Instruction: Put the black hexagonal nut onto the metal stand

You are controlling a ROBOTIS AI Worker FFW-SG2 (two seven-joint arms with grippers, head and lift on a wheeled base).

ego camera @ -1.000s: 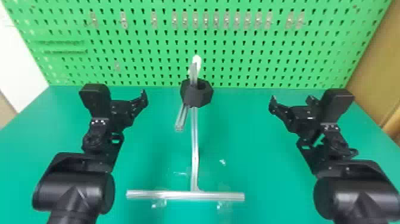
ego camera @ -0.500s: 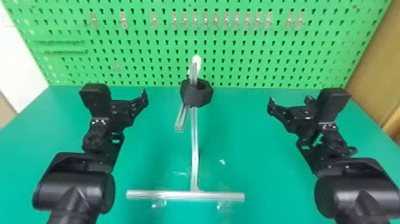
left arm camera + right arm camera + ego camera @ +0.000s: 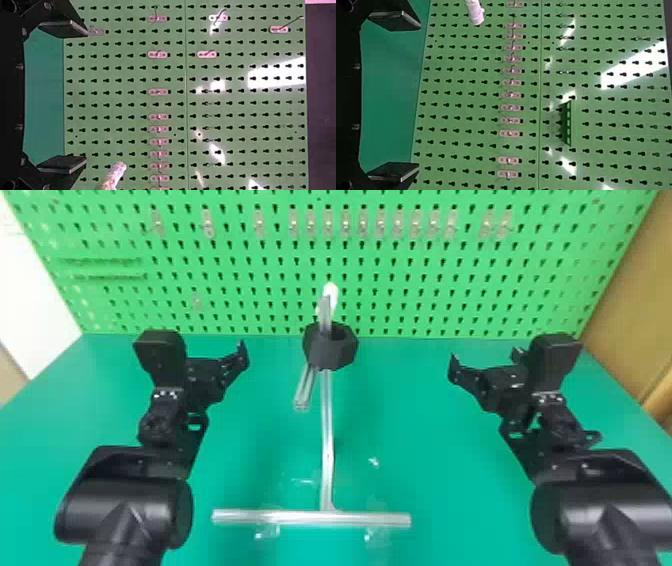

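Note:
In the head view the black hexagonal nut [image 3: 330,347] sits around the upper part of the metal stand [image 3: 327,440], whose white-tipped top rises above it. My left gripper [image 3: 235,362] is apart from the nut, on its left, and my right gripper [image 3: 462,370] is apart on its right. The left wrist view has the left gripper [image 3: 65,97] open, its fingers wide apart with nothing between them. Likewise, in the right wrist view, the right gripper [image 3: 395,97] stands open and holds nothing.
A green pegboard [image 3: 425,255] with a row of metal hooks stands behind the green table [image 3: 440,490]. The stand's base bar [image 3: 280,517] lies across the table near the front, with clear tape beside it. A shorter metal arm [image 3: 304,390] slants from the stand below the nut.
Over the last second the right gripper's finger has shifted very slightly left. The nut, the stand and the left arm have kept their places.

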